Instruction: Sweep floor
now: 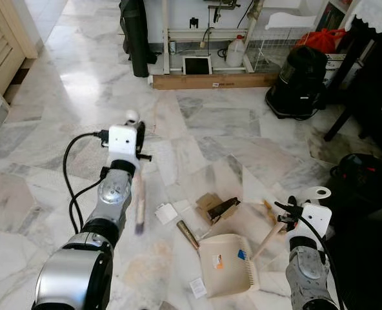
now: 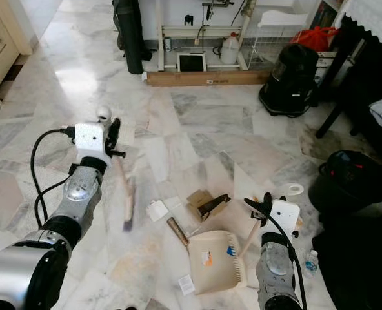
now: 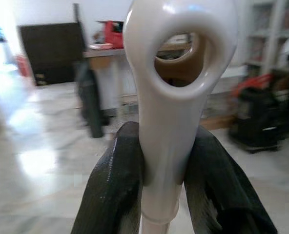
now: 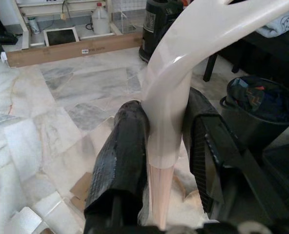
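Our left gripper (image 3: 166, 161) clamps the broom (image 1: 139, 205); our right gripper (image 4: 166, 146) clamps the dustpan (image 1: 226, 263), mouth toward the litter (image 1: 215, 208) lying between them on the floor (image 1: 197, 139).

Dustpan (image 1: 224, 263) sits on the floor between both arms, cardboard scraps (image 1: 215, 207) just behind it, broom (image 1: 138, 201) off left, vacuum cleaner (image 1: 299, 82) far back right.

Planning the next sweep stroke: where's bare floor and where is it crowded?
Bare marble lies between the left tool and the long cardboard box, and left of the broom toward the louvred door. Crowded: cardboard scraps, a tube and paper bits beside the dustpan; the black vacuum and black bin crowd the right.
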You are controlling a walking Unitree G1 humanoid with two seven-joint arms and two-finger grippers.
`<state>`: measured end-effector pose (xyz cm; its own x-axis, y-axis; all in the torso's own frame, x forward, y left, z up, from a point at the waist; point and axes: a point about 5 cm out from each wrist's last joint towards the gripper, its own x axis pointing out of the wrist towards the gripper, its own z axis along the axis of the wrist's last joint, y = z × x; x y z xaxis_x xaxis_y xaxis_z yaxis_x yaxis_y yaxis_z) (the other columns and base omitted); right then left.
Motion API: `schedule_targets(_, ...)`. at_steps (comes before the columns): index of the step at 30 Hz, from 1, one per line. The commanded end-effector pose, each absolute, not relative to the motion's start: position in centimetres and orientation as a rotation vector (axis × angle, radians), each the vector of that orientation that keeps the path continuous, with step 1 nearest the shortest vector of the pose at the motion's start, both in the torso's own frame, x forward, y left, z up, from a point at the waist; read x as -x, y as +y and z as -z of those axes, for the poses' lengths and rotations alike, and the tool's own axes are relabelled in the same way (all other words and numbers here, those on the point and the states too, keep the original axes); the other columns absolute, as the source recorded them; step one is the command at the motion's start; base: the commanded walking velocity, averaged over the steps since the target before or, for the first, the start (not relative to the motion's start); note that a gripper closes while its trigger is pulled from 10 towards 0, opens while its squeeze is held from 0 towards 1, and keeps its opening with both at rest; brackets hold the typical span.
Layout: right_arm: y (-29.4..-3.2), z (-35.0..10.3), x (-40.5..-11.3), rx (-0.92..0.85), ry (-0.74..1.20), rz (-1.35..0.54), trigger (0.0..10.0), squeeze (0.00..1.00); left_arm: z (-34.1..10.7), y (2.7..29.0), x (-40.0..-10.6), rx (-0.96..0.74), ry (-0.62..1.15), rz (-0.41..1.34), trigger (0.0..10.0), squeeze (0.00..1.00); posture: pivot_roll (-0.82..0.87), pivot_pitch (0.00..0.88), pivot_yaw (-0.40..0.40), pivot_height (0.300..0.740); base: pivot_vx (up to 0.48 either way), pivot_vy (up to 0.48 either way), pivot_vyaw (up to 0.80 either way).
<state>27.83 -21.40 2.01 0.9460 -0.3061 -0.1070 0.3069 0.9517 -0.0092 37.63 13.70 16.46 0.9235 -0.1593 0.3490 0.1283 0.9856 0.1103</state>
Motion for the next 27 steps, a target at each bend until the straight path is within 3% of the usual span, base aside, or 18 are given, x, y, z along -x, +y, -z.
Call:
schedule_targets(1,-21.1,1.4,-25.1,-0.029,0.297,0.326,10.0,0.00,-16.9,13.0,-37.7,-0.076,-0.378,0.196,10.0,0.00,-0.16,0.160,0.011,0.740,0.000,0.000,0.00)
schedule_targets(9,-21.6,1.4,-24.9,-0.025,0.289,0.336,10.0,0.00,-14.5,11.9,-37.1,-0.071,-0.281,0.287,10.0,0.00,-0.19,0.168,0.012,0.740,0.000,0.000,0.00)
schedule_targets(27,-22.5,1.3,-24.4,-0.011,0.266,0.354,10.0,0.00,-13.9,10.3,-37.0,-0.060,-0.234,0.365,10.0,0.00,-0.24,0.184,0.014,0.740,0.000,0.000,0.00)
